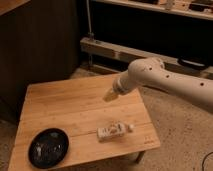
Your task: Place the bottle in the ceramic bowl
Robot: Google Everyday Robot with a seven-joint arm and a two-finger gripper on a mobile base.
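Cream bottle (113, 131) flat, axis left-right, cap right | pincer (110, 95) above table (60, 105), grip unclear

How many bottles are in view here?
1: the bottle lies on the table near its front edge, right of the bowl. The gripper hovers over the table. None seems hidden.

Wooden table (75, 107) on speckled floor (176, 131), dark wall (40, 45).

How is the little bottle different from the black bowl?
The bottle is whitish and small; the ceramic bowl is black and much wider. The bottle lies on its side; the bowl is round and sits upright. Both rest on the wooden table, apart. The pincer hovers above the table, touching neither.
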